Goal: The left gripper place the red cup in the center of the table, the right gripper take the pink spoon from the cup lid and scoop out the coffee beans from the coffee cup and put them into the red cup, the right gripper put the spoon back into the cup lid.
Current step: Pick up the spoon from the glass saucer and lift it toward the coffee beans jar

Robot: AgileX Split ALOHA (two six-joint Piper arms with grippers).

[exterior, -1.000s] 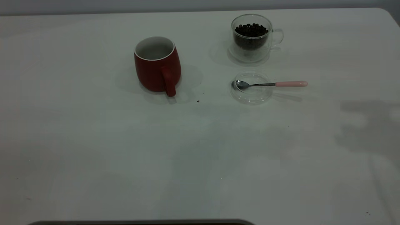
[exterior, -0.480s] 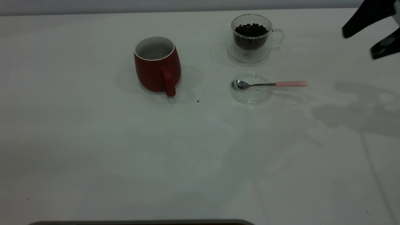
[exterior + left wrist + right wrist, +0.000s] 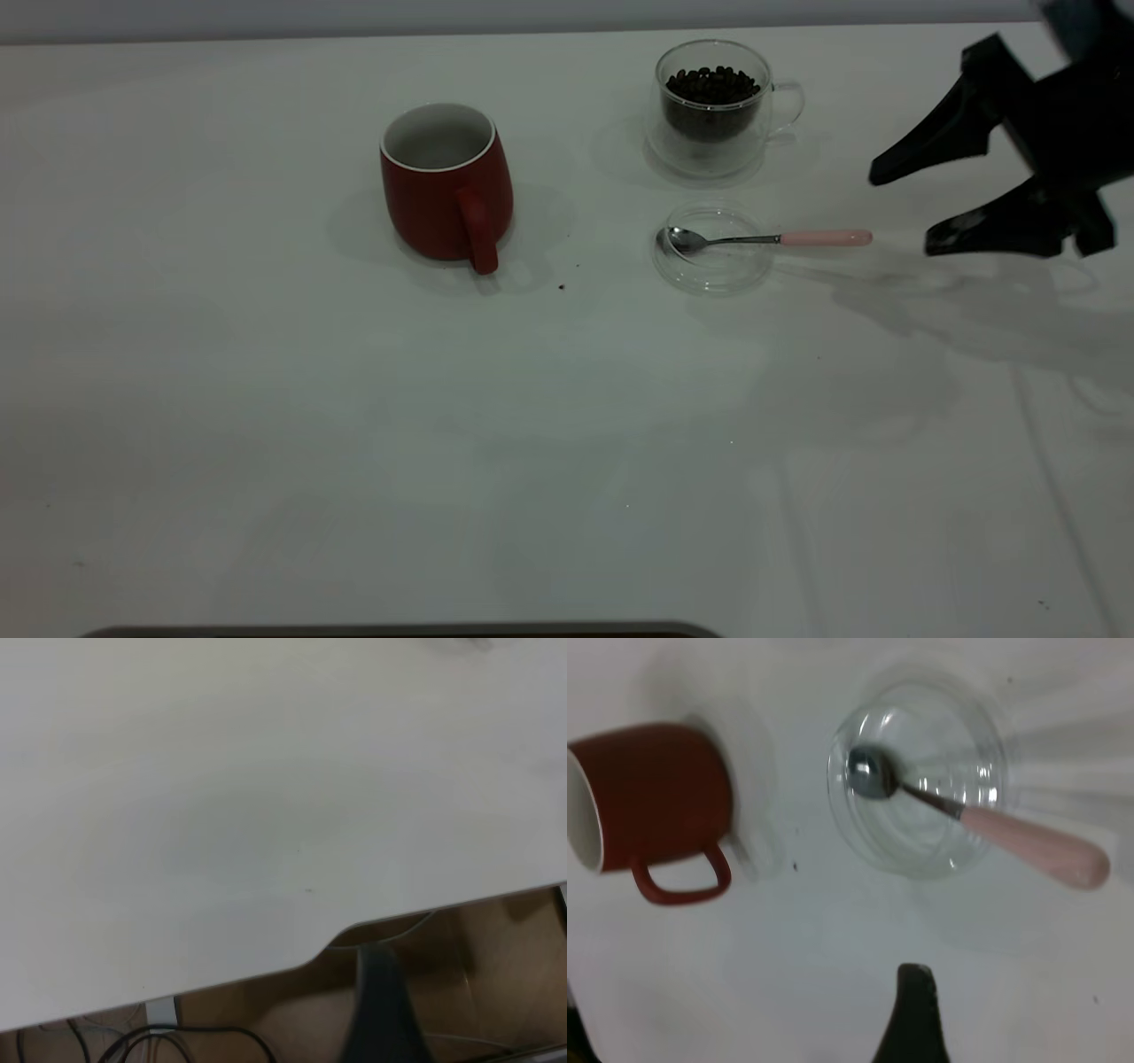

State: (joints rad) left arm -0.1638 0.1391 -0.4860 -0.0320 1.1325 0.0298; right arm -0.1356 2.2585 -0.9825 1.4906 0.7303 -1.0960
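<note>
Table: white top filling the exterior view; its far edge runs along the top and its rounded far right corner lies behind the incoming arm.
Right gripper: fingers spread wide apart, holding nothing. A second ago it was out of view; half a second ago only its tips showed at the far right corner; now it hangs above the right edge, tips aimed at the spoon's handle end but not touching it.
Left gripper: outside the exterior view; the left wrist view shows only bare table, its edge and one dark finger, so its opening cannot be told.
Red cup: upright near the middle of the far half, handle toward the near edge, inside apparently empty; unmoved across the three moments.
Coffee cup: near the far edge, right of the red cup, holding the coffee beans.
Cup lid: flat on the table, just nearward of the coffee cup.
Pink spoon: bowl resting in the lid, handle overhanging its rim toward the right edge.
Meaning: cup placement appears complete; the spoon pickup is judged to be starting, no beans moved yet.
</note>
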